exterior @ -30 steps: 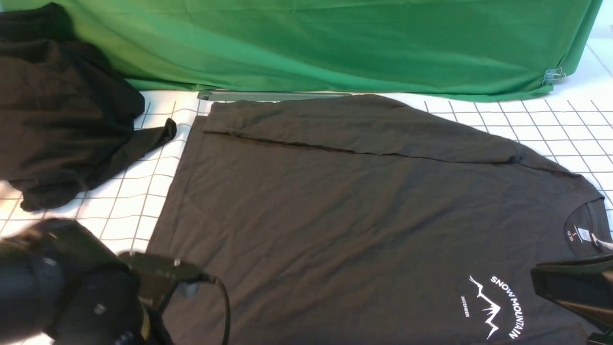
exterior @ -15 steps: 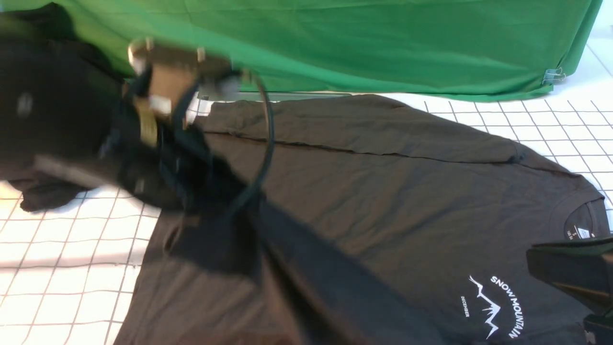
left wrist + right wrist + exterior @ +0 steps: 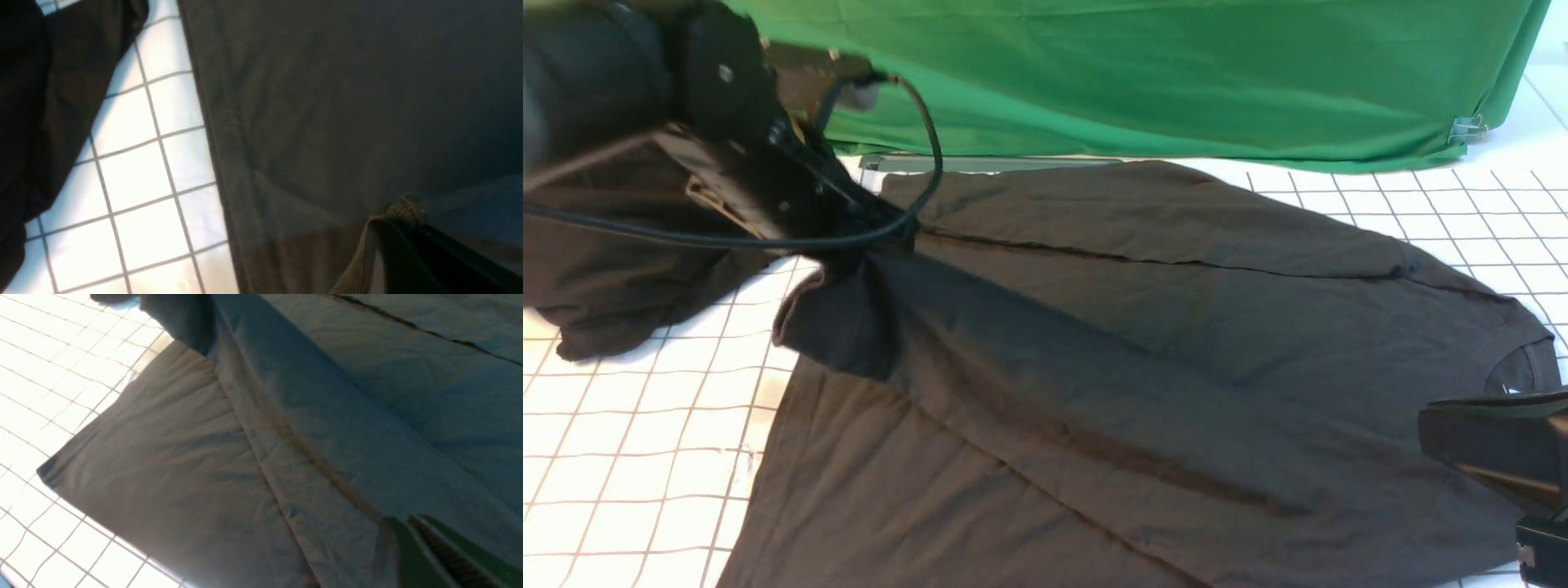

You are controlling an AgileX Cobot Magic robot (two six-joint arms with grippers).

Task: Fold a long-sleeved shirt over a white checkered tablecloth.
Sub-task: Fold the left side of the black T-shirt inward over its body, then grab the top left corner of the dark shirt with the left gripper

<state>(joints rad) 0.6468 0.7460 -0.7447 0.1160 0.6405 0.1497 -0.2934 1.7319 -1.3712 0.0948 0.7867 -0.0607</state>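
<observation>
The long-sleeved shirt [image 3: 1176, 343] lies dark grey across the white checkered tablecloth [image 3: 645, 425], collar to the right. Its near part is drawn over the chest in a long slanted fold. My left gripper [image 3: 882, 233] is at the far left corner of the shirt, shut on a bunched ribbed edge [image 3: 404, 206] of it. At the right, near the collar, my right gripper [image 3: 1425, 429] is shut, and the fold's ridge [image 3: 310, 457] runs up to its tips [image 3: 398, 520]. The far sleeve lies folded along the back edge.
A blacker heap of cloth [image 3: 613, 278] sits at the left, under my left arm. A green fabric sheet [image 3: 1135, 73] hangs along the back, with a metal clip [image 3: 1466, 129] at its right end. A grey strip [image 3: 980, 163] lies at its foot.
My left gripper rose from the near left and swept to the far left, dragging shirt cloth with it. That fold now covers the chest print. The right gripper rose slightly.
</observation>
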